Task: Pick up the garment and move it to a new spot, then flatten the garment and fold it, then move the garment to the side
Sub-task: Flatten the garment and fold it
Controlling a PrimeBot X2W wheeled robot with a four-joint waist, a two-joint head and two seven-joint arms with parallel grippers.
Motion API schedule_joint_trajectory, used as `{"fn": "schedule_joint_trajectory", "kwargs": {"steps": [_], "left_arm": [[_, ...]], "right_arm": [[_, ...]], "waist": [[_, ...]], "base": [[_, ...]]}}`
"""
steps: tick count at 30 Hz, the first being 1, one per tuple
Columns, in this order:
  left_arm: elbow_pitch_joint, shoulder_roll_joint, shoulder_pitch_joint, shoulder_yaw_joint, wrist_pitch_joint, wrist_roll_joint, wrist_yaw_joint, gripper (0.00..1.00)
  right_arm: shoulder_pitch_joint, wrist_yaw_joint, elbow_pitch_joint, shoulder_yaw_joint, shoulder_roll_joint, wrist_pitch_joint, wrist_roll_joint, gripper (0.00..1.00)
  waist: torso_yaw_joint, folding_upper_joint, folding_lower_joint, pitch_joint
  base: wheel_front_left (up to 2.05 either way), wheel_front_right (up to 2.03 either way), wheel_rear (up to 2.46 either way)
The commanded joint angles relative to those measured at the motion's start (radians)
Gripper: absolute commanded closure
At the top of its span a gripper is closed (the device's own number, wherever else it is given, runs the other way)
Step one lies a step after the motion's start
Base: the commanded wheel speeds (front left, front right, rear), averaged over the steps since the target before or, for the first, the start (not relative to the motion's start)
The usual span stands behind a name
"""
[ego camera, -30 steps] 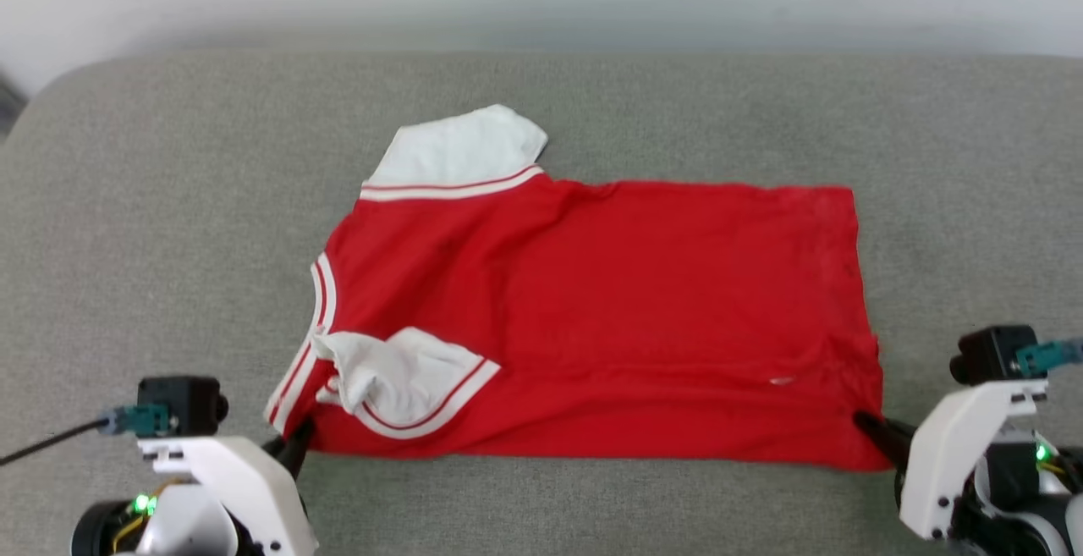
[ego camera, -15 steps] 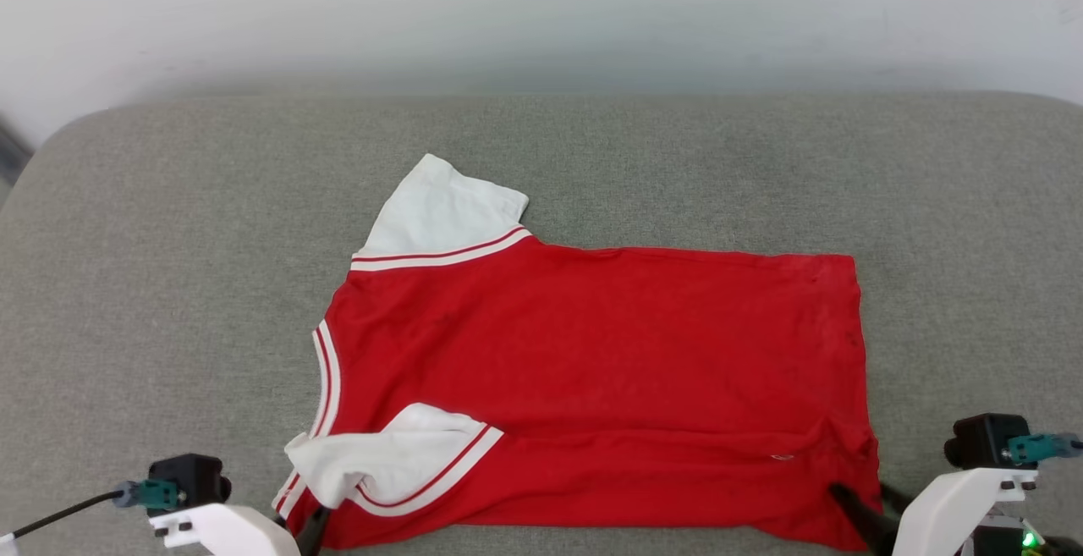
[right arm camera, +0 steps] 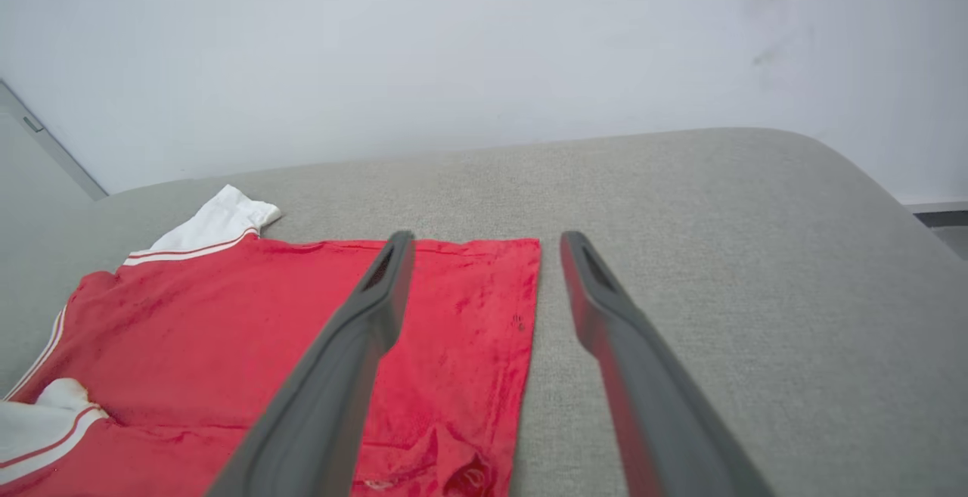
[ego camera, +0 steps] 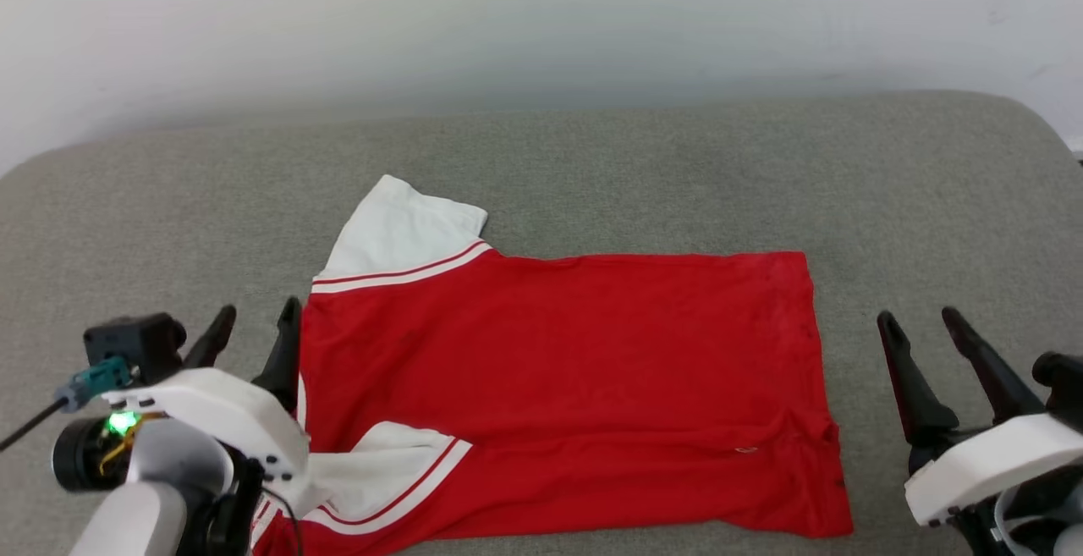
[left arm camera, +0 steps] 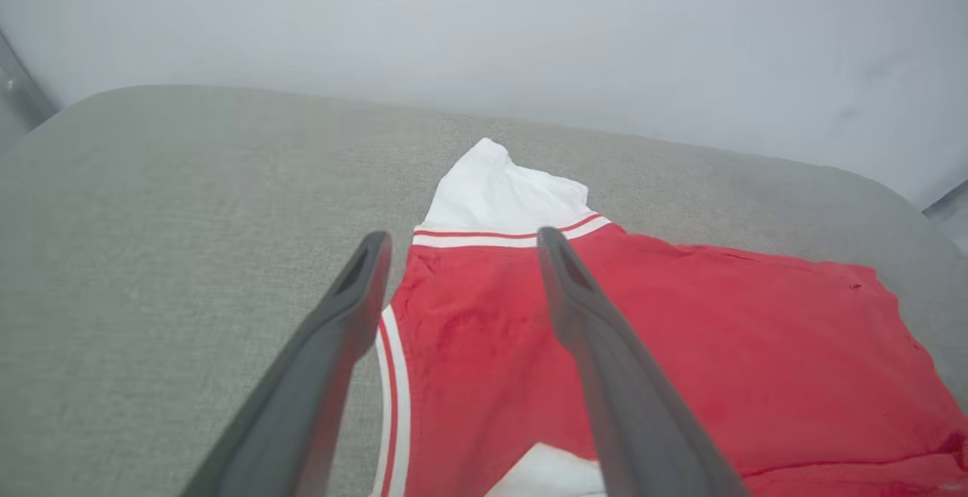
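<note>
Fingers (ego camera: 286, 344) of the left tool (ego camera: 257, 312) stand wide apart with nothing between them. The tool hangs at the left end of the garment (ego camera: 558, 370), and its inner finger overlaps the striped neck edge in the head view; whether it touches the cloth cannot be told. In the left wrist view both fingers point over the neck end, toward the far edge of the grey cushion (ego camera: 592, 158).

The right tool (ego camera: 918, 319) is just as far open and grips nothing. It sits just beside the hem end, over bare cushion. In the right wrist view one finger crosses in front of the hem corner and the other in front of plain grey fabric.

The garment lies flat, plain red side up, nearer the cushion's near edge than its far one. Its long axis runs left to right, parallel to that near edge, with the neck toward the left and the hem toward the right. One white sleeve (ego camera: 398, 234) sticks out toward the far edge. The other sleeve (ego camera: 381, 463) is folded back over the red body at the near left corner of the shirt.
</note>
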Motion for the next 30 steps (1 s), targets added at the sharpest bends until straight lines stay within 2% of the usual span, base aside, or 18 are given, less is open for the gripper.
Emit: {"fn": "schedule_joint_trajectory", "kwargs": {"steps": [1, 6, 11, 14, 19, 22, 26, 27, 28, 30], "left_arm": [[0.007, -0.005, -0.047, -0.004, -0.017, 0.014, -0.007, 0.0], [0.054, -0.022, -0.204, 0.007, -0.022, 0.003, -0.027, 0.0], [0.142, 0.012, -0.409, 0.008, 0.033, -0.006, -0.069, 0.0], [0.204, 0.044, -0.526, -0.004, 0.112, -0.016, -0.105, 0.0], [0.306, 0.118, -0.689, -0.018, 0.286, -0.049, -0.161, 0.0], [0.357, 0.171, -0.753, -0.027, 0.415, -0.073, -0.179, 0.0], [0.398, 0.238, -0.8, -0.043, 0.605, -0.102, -0.181, 0.0], [0.398, 0.238, -0.8, -0.043, 0.605, -0.102, -0.181, 0.0], [0.411, 0.265, -0.803, -0.054, 0.701, -0.12, -0.173, 0.0], [0.417, 0.287, -0.796, -0.06, 0.777, -0.132, -0.155, 0.0]], "right_arm": [[-0.028, 0.0, -0.029, 0.004, 0.011, -0.023, -0.018, 0.0], [-0.085, 0.0, -0.108, 0.014, 0.039, -0.066, -0.039, 0.0], [-0.153, 0.0, -0.17, 0.025, 0.055, -0.09, -0.042, 0.0], [-0.187, 0.0, -0.182, 0.031, 0.064, -0.101, -0.038, 0.0], [-0.214, 0.0, -0.15, 0.043, 0.083, -0.118, -0.026, 0.0], [-0.214, 0.0, -0.129, 0.05, 0.093, -0.132, -0.013, 0.0], [-0.217, 0.0, -0.104, 0.059, 0.101, -0.149, 0.003, 0.0], [-0.217, 0.0, -0.104, 0.059, 0.101, -0.149, 0.003, 0.0], [-0.218, 0.0, -0.09, 0.063, 0.105, -0.154, 0.009, 0.0], [-0.222, 0.0, -0.08, 0.068, 0.108, -0.159, 0.02, 0.0]], "waist": [[-0.027, 0.0, 0.0001, 0.024], [-0.079, 0.0, 0.0001, 0.11], [-0.133, 0.0, 0.0001, 0.244], [-0.166, 0.0, 0.0001, 0.317], [-0.222, 0.0, 0.0001, 0.389], [-0.249, 0.0, 0.0001, 0.416], [-0.28, 0.0, 0.0001, 0.442], [-0.28, 0.0, 0.0001, 0.442], [-0.292, 0.0, 0.0001, 0.453], [-0.3, 0.0, 0.0001, 0.464]], "base": [[0.0, 0.0, 0.0], [0.0, 0.0, 0.0], [0.0, 0.0, 0.0], [0.0, 0.0, 0.0], [0.0, 0.0, 0.0], [0.0, 0.0, 0.0], [0.0, 0.0, 0.0], [0.0, 0.0, 0.0], [0.0, 0.0, 0.0], [0.0, 0.0, 0.0]]}}
